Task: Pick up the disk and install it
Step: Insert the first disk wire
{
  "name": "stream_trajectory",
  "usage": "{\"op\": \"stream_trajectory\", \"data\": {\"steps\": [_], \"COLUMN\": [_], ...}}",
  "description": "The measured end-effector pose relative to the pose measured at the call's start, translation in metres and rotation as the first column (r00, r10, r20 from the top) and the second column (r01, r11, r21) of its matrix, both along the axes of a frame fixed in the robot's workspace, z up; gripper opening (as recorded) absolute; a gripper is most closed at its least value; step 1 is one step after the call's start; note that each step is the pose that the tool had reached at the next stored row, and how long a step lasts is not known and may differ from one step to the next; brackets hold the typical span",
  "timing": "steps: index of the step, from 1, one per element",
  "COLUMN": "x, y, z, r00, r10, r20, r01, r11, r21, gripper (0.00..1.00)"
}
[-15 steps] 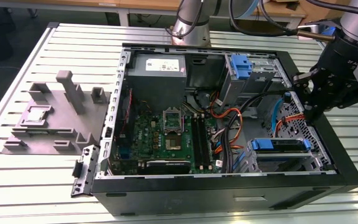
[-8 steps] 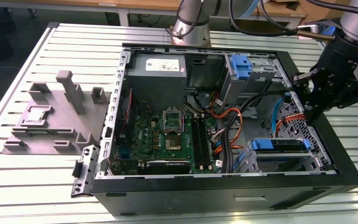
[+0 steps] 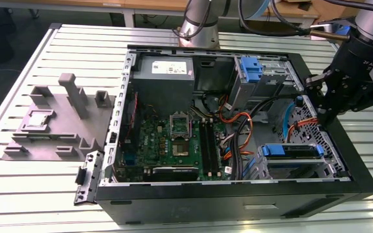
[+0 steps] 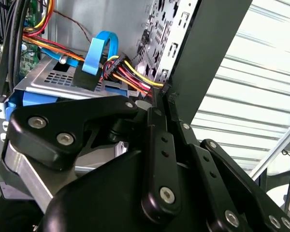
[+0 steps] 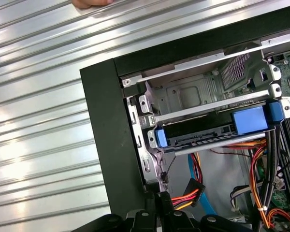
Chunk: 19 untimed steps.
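Disk (image 5: 198, 137), edged by its blue carrier, sits slid into the drive cage (image 5: 183, 94) at a corner of the open case (image 5: 106, 145), as the first wrist view shows. In the exterior view that cage stands at the near side of the case, toward the exterior view's right. End effector (image 3: 327, 120) hangs at the case's wall on the exterior view's right, close to the disk. Its fingers (image 5: 165, 203) are drawn narrow together, holding something thin. Red and yellow cables (image 5: 181, 198) run just beside its tip. The case rests on a slatted worktop (image 3: 37, 184).
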<state>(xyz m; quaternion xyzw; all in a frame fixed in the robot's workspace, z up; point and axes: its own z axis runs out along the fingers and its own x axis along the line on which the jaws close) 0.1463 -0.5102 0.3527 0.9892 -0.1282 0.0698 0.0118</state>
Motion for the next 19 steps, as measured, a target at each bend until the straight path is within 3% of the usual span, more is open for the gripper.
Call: {"op": "stream_trajectory", "data": {"steps": [8, 13, 19], "x": [-0.0063, -0.0063, -0.0064], "y": [-0.0004, -0.0002, 0.0001], "z": [0.0000, 0.0000, 0.0000], "r00": [1.0000, 0.9973, 0.9896], "r10": [-0.004, -0.074, -0.144], "r20": [0.0006, 0.0006, 0.0006], "r01": [0.004, 0.074, 0.144], "r11": [1.0000, 0.9973, 0.9896], "r21": [-0.0004, -0.0005, -0.0006], "gripper": [0.16, 0.16, 0.16]}}
